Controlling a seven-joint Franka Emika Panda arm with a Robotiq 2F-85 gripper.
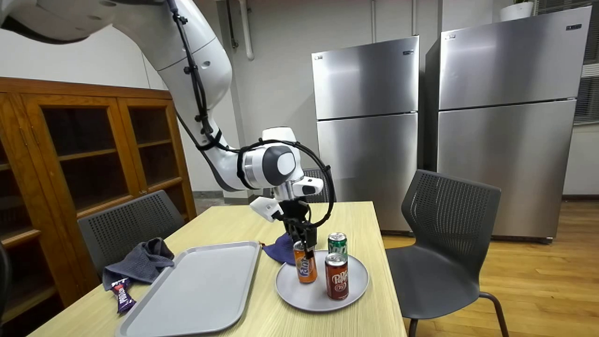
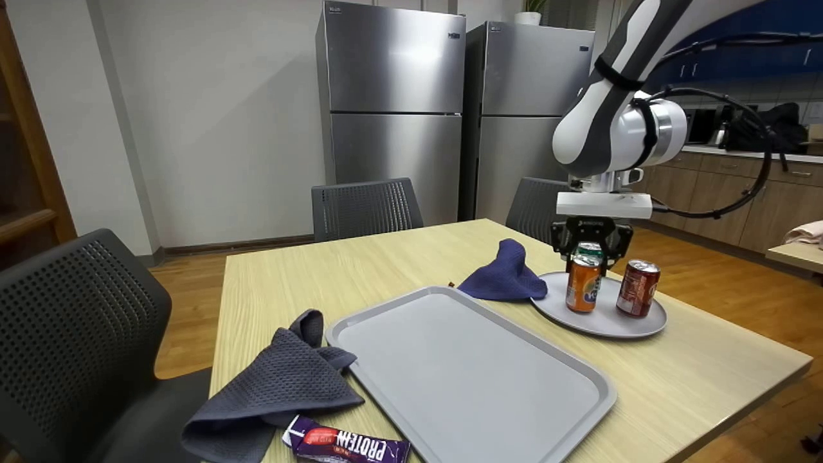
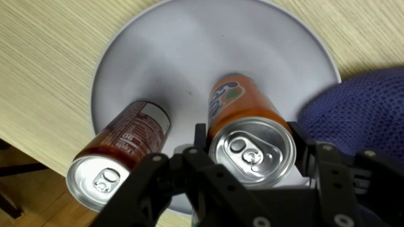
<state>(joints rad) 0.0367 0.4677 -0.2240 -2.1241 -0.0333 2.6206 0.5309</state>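
My gripper (image 3: 247,135) points down with a finger on each side of an orange Fanta can (image 3: 243,101), close against it just below the lid. The can stands nearly upright at the round grey plate (image 3: 189,37); I cannot tell if its base touches. A dark red Dr Pepper can (image 3: 135,132) stands on the plate beside it, and shows in both exterior views (image 1: 337,278) (image 2: 638,289). A green can (image 1: 337,244) stands behind, mostly hidden by the gripper (image 2: 586,260) and the Fanta can in an exterior view. A purple-blue cloth (image 3: 363,107) lies against the plate's edge.
A grey rectangular tray (image 2: 463,379) lies beside the plate on the wooden table (image 2: 386,257). A dark grey cloth (image 2: 283,379) and a purple protein bar (image 2: 347,444) lie past the tray. Chairs (image 1: 444,252) stand around the table. Refrigerators (image 1: 367,154) stand behind.
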